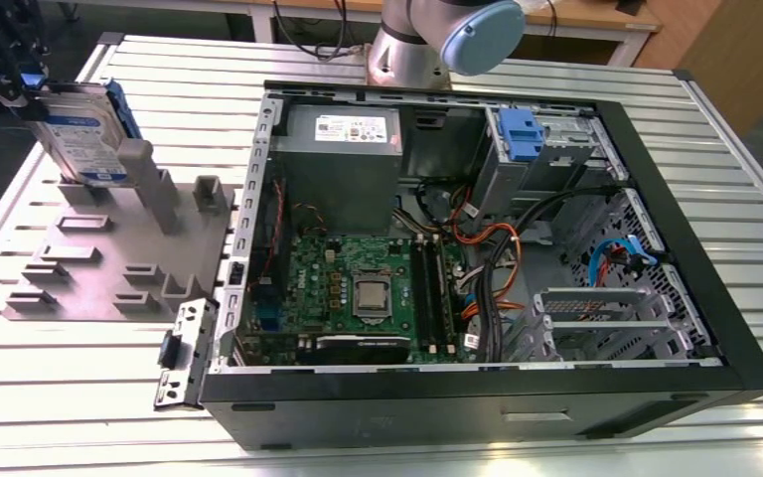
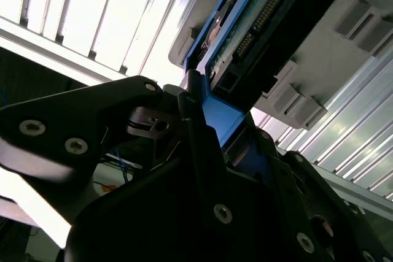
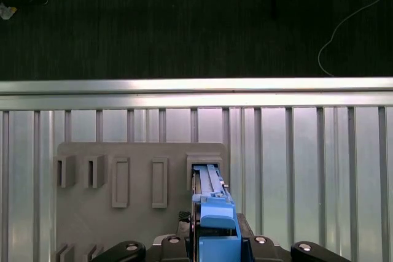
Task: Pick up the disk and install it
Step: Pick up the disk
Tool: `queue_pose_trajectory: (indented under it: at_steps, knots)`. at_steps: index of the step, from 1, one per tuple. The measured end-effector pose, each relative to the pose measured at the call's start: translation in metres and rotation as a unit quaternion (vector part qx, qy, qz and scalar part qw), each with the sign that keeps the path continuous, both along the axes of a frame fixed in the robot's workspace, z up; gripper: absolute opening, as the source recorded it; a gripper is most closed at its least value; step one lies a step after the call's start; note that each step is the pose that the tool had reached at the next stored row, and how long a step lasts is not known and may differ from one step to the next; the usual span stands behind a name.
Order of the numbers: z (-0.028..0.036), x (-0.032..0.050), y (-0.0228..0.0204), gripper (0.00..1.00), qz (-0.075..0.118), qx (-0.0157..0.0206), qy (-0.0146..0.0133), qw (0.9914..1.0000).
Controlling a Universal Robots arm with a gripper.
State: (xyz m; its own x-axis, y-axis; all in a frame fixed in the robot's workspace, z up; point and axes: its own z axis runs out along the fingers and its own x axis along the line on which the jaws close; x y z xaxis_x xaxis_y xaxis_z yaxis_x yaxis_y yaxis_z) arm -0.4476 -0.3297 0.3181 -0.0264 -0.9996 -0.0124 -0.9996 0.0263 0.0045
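One disk: stands on edge in a corner slot of the grey holder, at the exterior view's left. Its white-and-blue label faces the exterior camera, and a blue carrier frames its edges.
Gripper: clamped on the disk's upper end. In both wrist views the black fingers press against the blue carrier from either side.
Seating: in the first wrist view the disk's lower end sits inside the holder's slot. In the exterior view the disk leans slightly.
Holder: a flat grey plate with upright blocks and rectangular slots, lying on the bench just beside the case.
Bench: slatted aluminium, carrying both holder and case.
Computer case: black, lying on its side with the side open, in the middle of the bench.
Inside the case: a green motherboard near the middle and a grey power supply box at the far end. A silver cage with a blue latch tab is toward the exterior view's right. Orange and black cables run between board and cage.
Arm: its base stands behind the case's far wall.
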Motion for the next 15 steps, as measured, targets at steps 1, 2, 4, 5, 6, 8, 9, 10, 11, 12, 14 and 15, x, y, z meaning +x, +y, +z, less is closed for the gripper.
queue_pose_trajectory:
  at_steps: [1, 2, 4, 5, 6, 8, 9, 10, 11, 12, 14, 15]
  knots:
    - [0.0, 0.0, 0.0, 0.36, 0.0, 0.0, 0.0, 1.0]
    - [0.0001, 0.0, 0.0, 0.36, 0.0, 0.0, 0.0, 1.0]
    - [0.0001, 0.0, 0.0, 0.36, 0.0, 0.0, 0.0, 1.0]
    - [0.0001, 0.0, 0.0, 0.36, 0.0, 0.0, 0.0, 1.0]
    - [0.0001, 0.0, 0.0, 0.36, 0.0, 0.0, 0.0, 1.0]
    - [0.0002, 0.0, 0.0, 0.36, 0.0, 0.0, 0.0, 1.0]
    - [0.0002, 0.0, 0.0, 0.36, 0.0, 0.0, 0.0, 1.0]
    - [0.0002, 0.0, 0.0, 0.36, 0.0, 0.0, 0.0, 1.0]
    - [0.0002, 0.0, 0.0, 0.36, 0.0, 0.0, 0.0, 1.0]
    - [0.0002, 0.0, 0.0, 0.36, 0.0, 0.0, 0.0, 1.0]
    - [0.0002, 0.0, 0.0, 0.36, 0.0, 0.0, 0.0, 1.0]
    - [0.0002, 0.0, 0.0, 0.36, 0.0, 0.0, 0.0, 1.0]
